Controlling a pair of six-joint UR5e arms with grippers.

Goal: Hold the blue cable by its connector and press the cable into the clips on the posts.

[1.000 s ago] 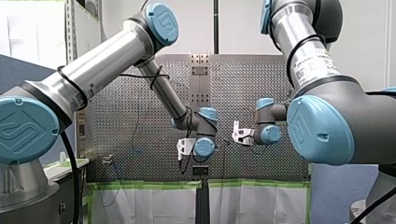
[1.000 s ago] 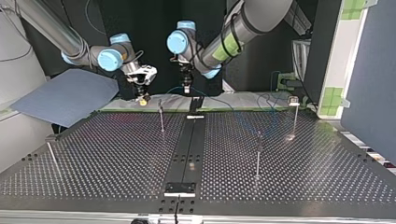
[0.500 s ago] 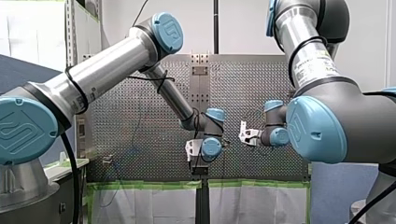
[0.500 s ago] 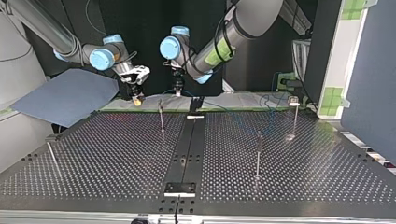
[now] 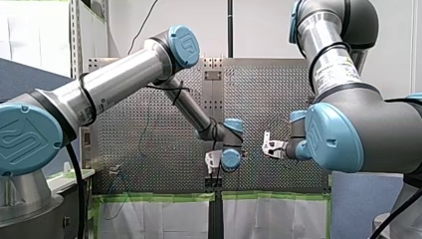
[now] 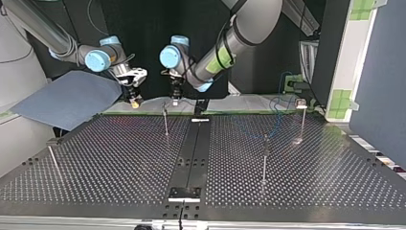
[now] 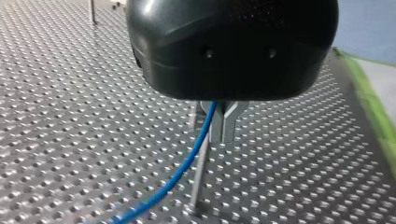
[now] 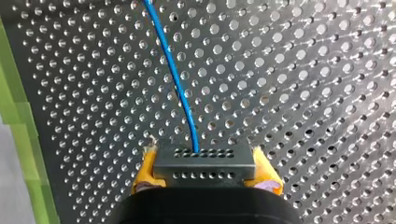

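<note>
Top view, upper left: my right gripper (image 6: 135, 101) hung over the far edge of the perforated table (image 6: 119, 158), its yellow pads (image 8: 145, 170) clamped on the dark connector (image 8: 204, 163). Just right of it, my left gripper (image 6: 175, 99) pinched the blue cable (image 7: 187, 163) between metal fingers (image 7: 229, 123), close above a post (image 6: 165, 122). I judged the cable light and limp, and the rigid connector the sound place to hold.
</note>
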